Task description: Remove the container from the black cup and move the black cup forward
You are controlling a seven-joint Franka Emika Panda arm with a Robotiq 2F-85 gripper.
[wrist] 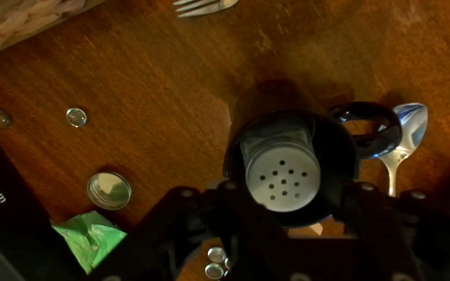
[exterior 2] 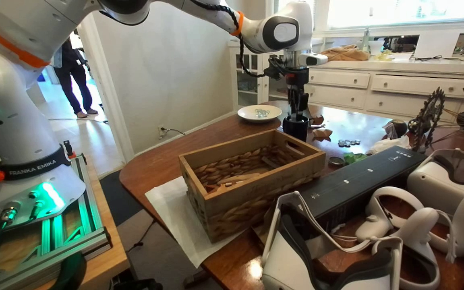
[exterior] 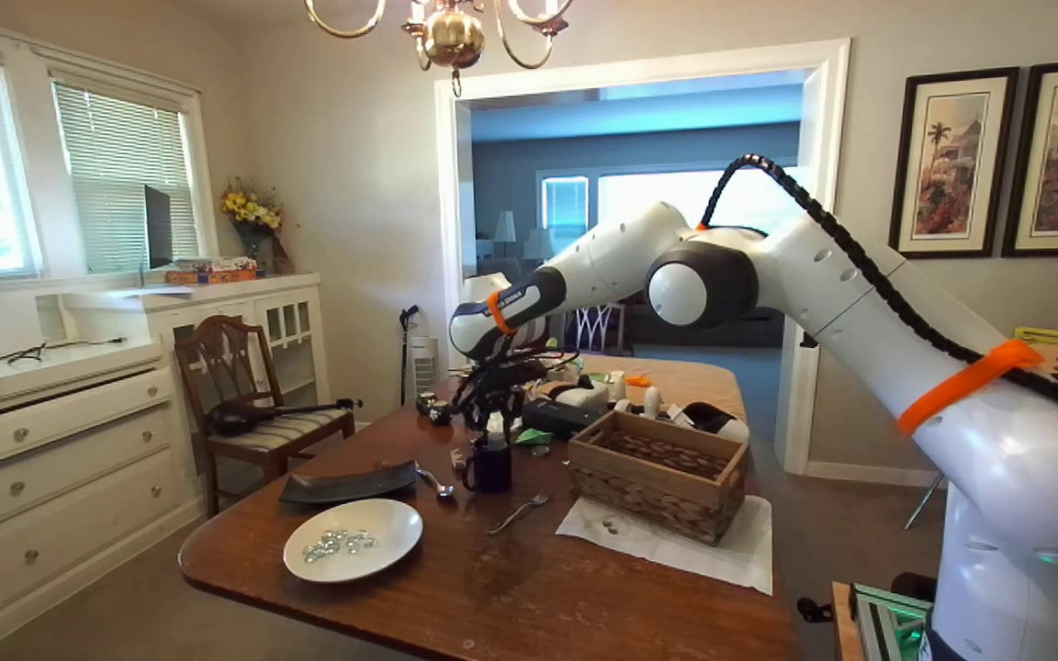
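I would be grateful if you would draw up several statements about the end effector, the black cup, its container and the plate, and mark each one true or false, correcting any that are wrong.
1. The end effector is at the mouth of the black cup. True.
2. The black cup lies on its side. False: it stands upright on the table.
3. The container is inside the black cup. True.
4. The container's top is plain, without holes. False: it has several small holes.
5. Clear glass pieces lie on the white plate. True.
6. The white plate touches the black cup. False: they stand apart, with bare table between them.
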